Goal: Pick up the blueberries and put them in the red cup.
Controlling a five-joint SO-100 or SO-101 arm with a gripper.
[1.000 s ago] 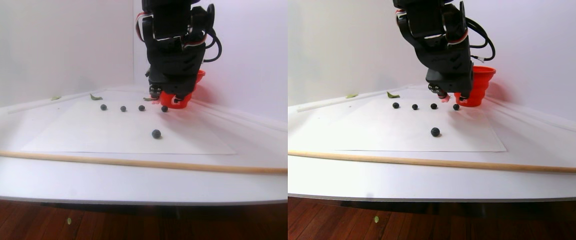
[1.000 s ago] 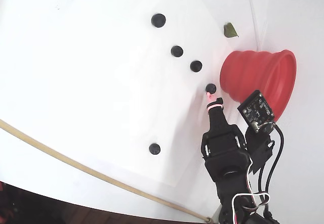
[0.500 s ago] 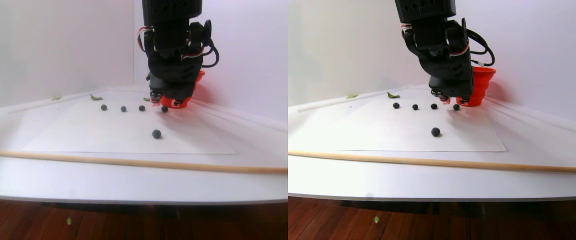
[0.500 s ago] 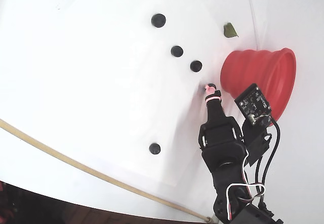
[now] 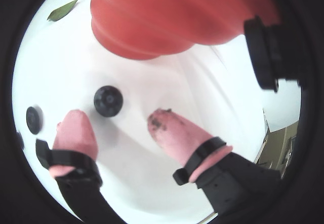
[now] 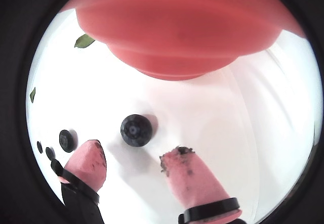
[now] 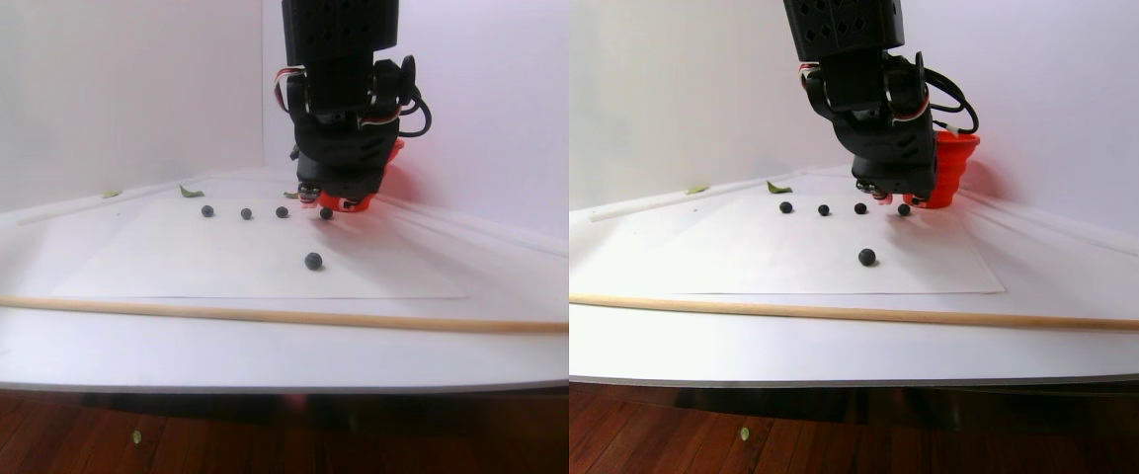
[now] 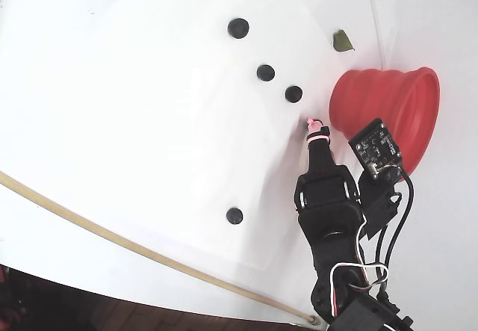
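Pink-tipped gripper [image 5: 119,128], fingers spread, gripping nothing; in a wrist view we logged one of the blueberries [image 5: 108,100] at centre left between the tips, the red cup [image 5: 167,16] filling the upper frame

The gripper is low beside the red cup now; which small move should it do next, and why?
Probably advance slightly, then close. In a wrist view, the gripper stands open, and the nearest blueberry lies on the paper just ahead of its fingertips, not yet between them, short of the red cup.
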